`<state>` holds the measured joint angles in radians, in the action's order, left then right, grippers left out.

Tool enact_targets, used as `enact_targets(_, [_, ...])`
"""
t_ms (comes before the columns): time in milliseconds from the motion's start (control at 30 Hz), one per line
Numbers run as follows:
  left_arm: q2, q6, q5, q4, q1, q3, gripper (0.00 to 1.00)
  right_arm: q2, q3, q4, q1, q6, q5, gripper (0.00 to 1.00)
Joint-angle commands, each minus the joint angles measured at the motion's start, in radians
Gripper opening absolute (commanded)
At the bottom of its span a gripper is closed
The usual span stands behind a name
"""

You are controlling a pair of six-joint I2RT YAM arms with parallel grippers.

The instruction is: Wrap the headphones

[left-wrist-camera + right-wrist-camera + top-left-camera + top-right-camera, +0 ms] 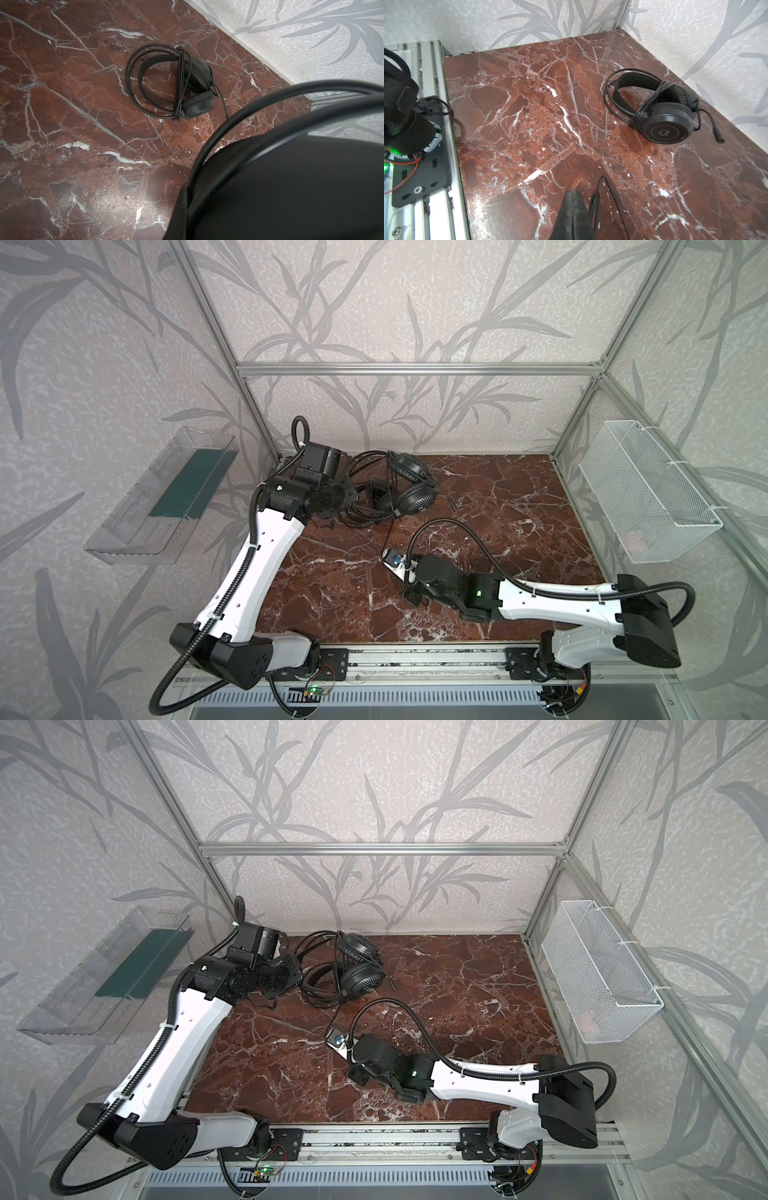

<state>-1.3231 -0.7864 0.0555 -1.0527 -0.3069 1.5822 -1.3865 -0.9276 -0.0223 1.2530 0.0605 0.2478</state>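
Black headphones (409, 489) lie in a tangle with their cable at the back left of the marble table (519, 506), in both top views. My left gripper (352, 497) is in among the headband and cable loops, shut on a headset whose headband (291, 116) and black pad fill the left wrist view close up. That view also shows another headset (193, 87) lying on the table with cable wound round it. A thin cable (390, 537) runs straight from the tangle to my right gripper (392, 562). Its fingers (573, 207) are pressed together, and cable strands (598, 197) loop out beside them.
A clear plastic bin (162, 497) hangs on the left wall and a white mesh basket (648, 493) on the right wall. An aluminium rail (415, 659) carries both arm bases along the front edge. Frame posts stand at the back corners.
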Motion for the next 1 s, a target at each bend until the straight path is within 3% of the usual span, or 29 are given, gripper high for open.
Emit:
enact_targets(0, [0.016,-0.064,-0.093,0.18,0.018,-0.023,0.0,0.082,-0.053,0.133,0.048,0.163,-0.014,0.01])
enact_targets(233, [-0.006,-0.053,-0.113,0.189,0.021,-0.112,0.0,0.16,-0.074,0.16,0.06,0.255,0.049,0.03])
enact_targets(433, [-0.014,-0.068,-0.11,0.195,0.023,-0.119,0.0,0.145,-0.068,0.161,0.072,0.229,-0.046,0.06])
enact_targets(667, [-0.019,-0.058,-0.106,0.192,0.023,-0.147,0.0,0.107,-0.119,0.177,0.094,0.267,0.037,0.06])
enact_targets(967, [-0.017,-0.056,-0.105,0.233,0.019,-0.288,0.0,0.068,-0.328,0.343,0.115,0.451,0.2,0.1])
